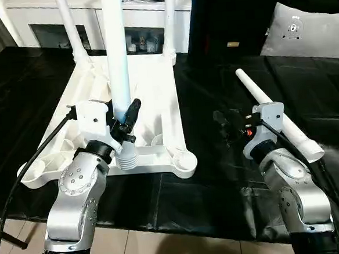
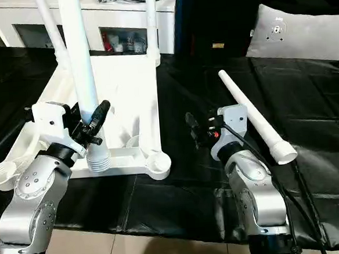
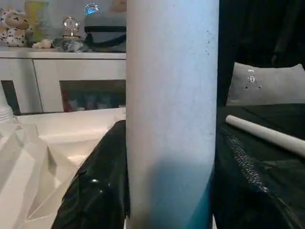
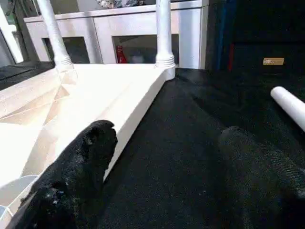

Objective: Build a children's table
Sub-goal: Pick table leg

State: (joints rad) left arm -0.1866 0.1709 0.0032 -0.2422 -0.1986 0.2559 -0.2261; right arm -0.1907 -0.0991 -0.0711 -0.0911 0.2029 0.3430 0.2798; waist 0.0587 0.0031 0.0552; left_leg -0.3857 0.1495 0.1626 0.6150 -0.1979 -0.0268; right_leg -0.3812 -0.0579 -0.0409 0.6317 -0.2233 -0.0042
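The children's table top [image 1: 149, 87] lies upside down on the black cloth, ribbed side up. Two white legs [image 1: 168, 22] stand upright in its far corner sockets. My left gripper [image 1: 124, 117] is shut on a third leg [image 1: 116, 61], held upright, with its threaded end [image 1: 127, 159] down at the top's near rim, between the two near corner sockets [image 1: 186, 159]. In the left wrist view that leg [image 3: 171, 114] sits between the black fingers [image 3: 95, 186]. A fourth leg [image 1: 276, 116] lies on the cloth beside my right wrist. My right gripper [image 4: 162, 157] is open and holds nothing, just right of the top.
A white cabinet [image 1: 40, 22] stands behind the table. A grey cushion [image 1: 311, 27] leans at the back right. A black cable [image 1: 27, 172] runs from my left wrist past the cloth's near edge [image 1: 182, 230].
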